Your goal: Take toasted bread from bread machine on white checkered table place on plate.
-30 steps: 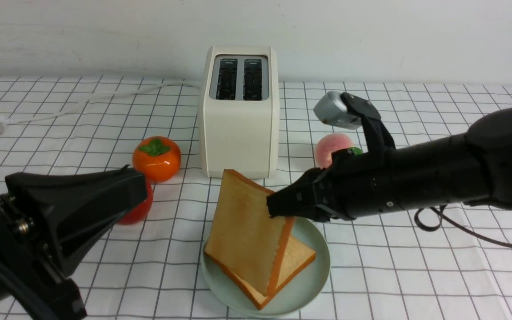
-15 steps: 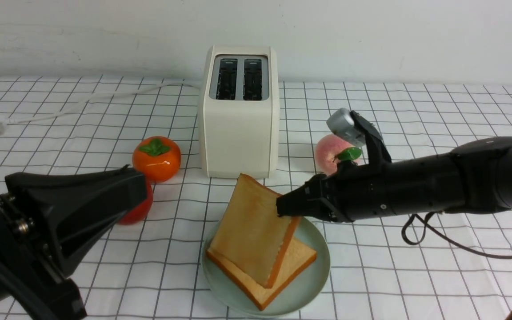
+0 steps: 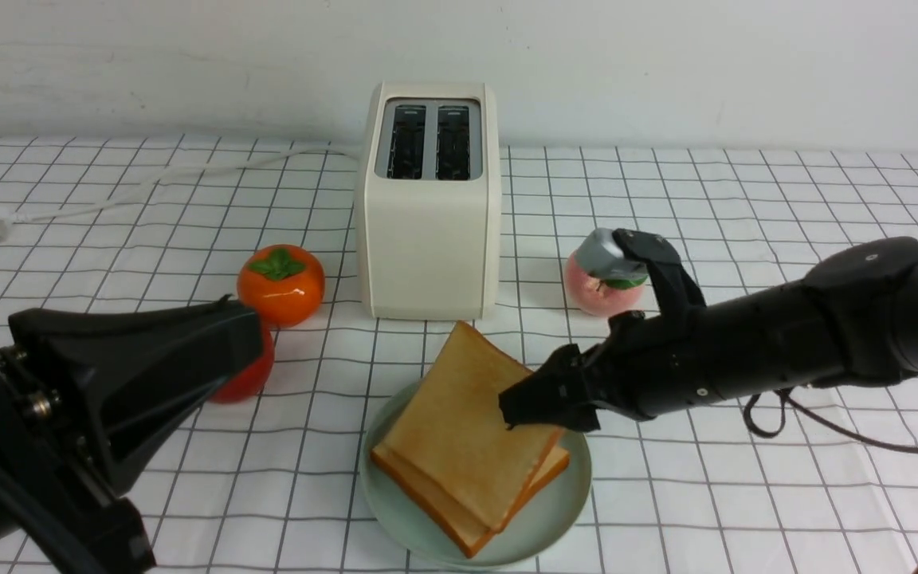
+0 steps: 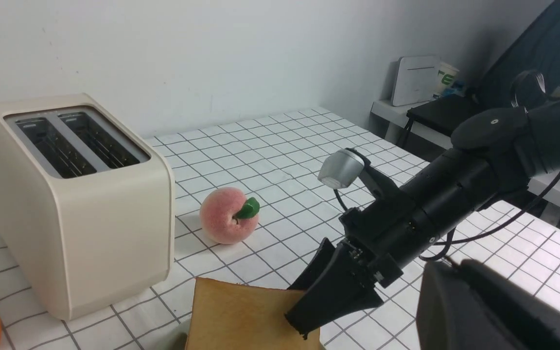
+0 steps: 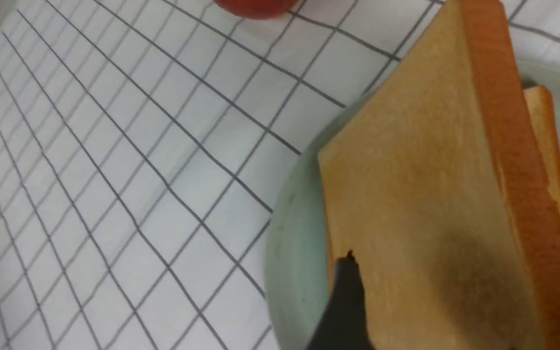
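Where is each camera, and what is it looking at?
Front view: between the arms, facing forward at the toaster and plate; left gripper and right gripper show, the right open at the top toast.
Left wrist view: on the left wrist, facing the toaster, a peach and the right arm; its gripper's edge shows.
Right wrist view: on the right wrist, close to the top toast and plate; its gripper's fingers show.
Shared: front and left wrist both show toaster and peach.

White wall (image 3: 666, 64) behind; perhaps a desk (image 4: 383, 108) aside.
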